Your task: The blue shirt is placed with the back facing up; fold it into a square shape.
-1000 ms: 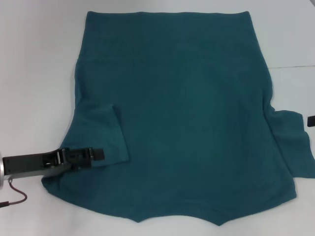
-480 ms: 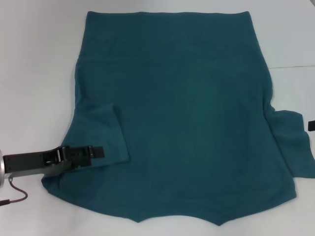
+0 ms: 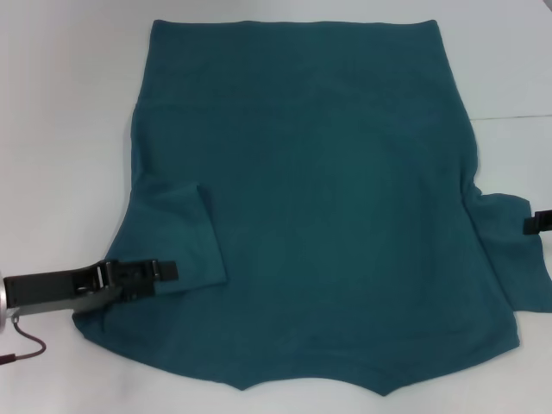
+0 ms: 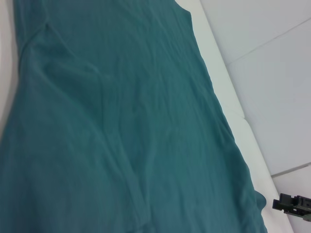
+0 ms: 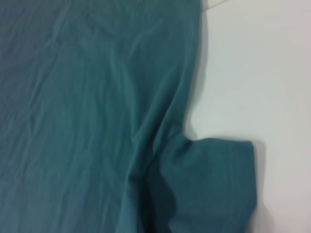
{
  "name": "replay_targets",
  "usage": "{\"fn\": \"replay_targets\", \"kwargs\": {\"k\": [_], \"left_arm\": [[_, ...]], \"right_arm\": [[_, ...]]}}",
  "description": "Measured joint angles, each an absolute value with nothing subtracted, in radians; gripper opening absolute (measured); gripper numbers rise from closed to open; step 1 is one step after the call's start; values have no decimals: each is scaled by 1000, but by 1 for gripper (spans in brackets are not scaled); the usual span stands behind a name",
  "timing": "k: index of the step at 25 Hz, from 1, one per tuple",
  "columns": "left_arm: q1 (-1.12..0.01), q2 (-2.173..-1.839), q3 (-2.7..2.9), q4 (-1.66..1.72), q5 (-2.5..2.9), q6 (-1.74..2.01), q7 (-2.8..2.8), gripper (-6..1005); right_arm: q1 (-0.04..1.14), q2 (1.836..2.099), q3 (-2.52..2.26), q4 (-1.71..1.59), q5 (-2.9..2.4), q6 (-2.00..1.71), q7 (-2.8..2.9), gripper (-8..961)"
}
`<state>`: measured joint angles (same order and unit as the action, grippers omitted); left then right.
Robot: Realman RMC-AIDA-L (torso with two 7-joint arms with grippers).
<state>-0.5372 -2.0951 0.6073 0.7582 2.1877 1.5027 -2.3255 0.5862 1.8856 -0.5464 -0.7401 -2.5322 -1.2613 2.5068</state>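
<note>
Since a second ago the right hand (image 3: 536, 223) has edged in at the blue shirt (image 3: 328, 207)'s right sleeve; the left hand (image 3: 169, 271) rests on the folded-in left sleeve — grip state unreadable for both. Wrist views show limp, soft knit spread on the table (image 5: 252, 73); take it by sleeve edges.

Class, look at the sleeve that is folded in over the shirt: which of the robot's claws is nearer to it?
Left. The left claw lies over the folded sleeve of the blue shirt. The right claw sits at the opposite side, by the other sleeve.
</note>
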Motion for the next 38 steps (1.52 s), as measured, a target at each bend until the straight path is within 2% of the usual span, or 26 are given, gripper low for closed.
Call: {"fn": "replay_targets", "kwargs": {"k": [8, 38], "left_arm": [[-535, -2095, 608, 747, 2188, 1500, -2325, 660], [-543, -2091, 607, 747, 2183, 1471, -2326, 660]], "right_arm": [[590, 1903, -552, -732, -2533, -1215, 2493, 743], [626, 1905, -569, -646, -2530, -1147, 2504, 743]]}}
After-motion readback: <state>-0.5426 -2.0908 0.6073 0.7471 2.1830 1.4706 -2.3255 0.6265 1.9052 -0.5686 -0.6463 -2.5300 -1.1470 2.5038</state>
